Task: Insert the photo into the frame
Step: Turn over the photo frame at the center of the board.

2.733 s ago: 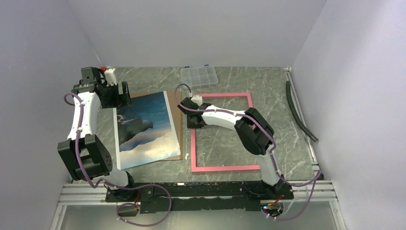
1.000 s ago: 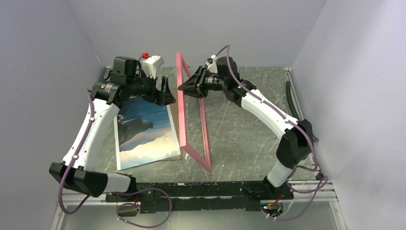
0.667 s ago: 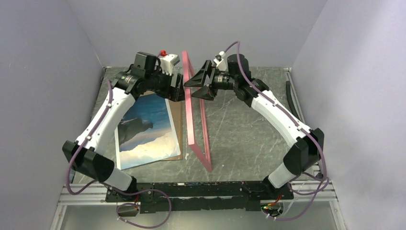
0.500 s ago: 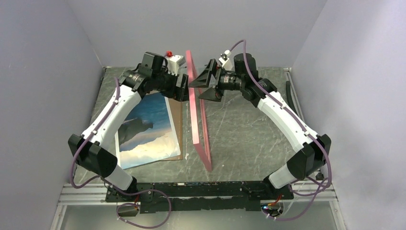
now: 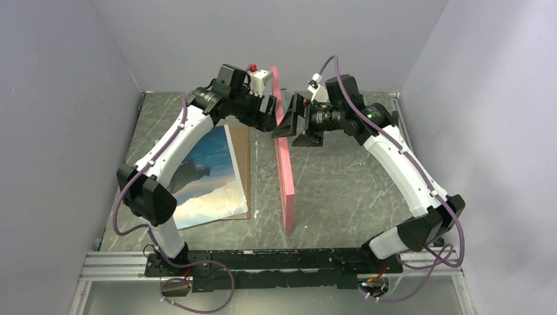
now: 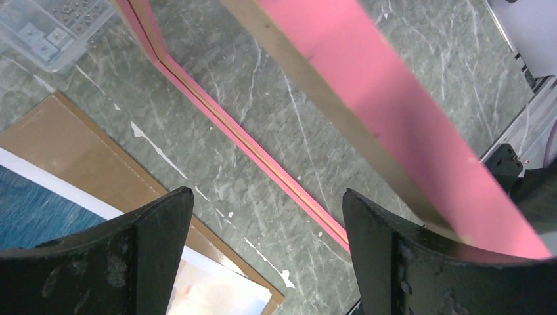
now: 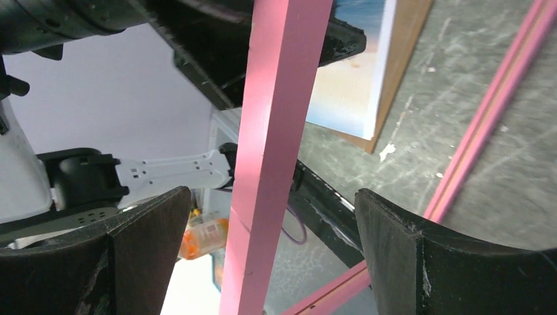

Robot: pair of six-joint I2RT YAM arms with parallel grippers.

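The pink frame (image 5: 284, 172) stands on one long edge on the table, almost upright. Its top rail (image 7: 276, 131) passes between my right gripper's (image 7: 272, 191) open jaws, clear of both pads. That gripper (image 5: 290, 125) sits just right of the rail. My left gripper (image 5: 267, 120) is open on the rail's left side. The rail (image 6: 394, 111) crosses over its right finger (image 6: 401, 262), and I cannot tell if they touch. The frame's lower rail (image 6: 249, 141) rests on the table. The photo (image 5: 203, 174) lies flat to the left, partly under my left arm.
A brown backing board (image 5: 245, 167) lies under the photo, its edge showing near the frame. A small clear compartment box (image 6: 46, 26) sits at the back. The black rail (image 5: 263, 259) with the arm bases runs along the near edge, and walls close in on three sides.
My right gripper has opened and let go of the frame's top rail. The frame has swung upright and shifted right. My left gripper has moved right and up against the rail.
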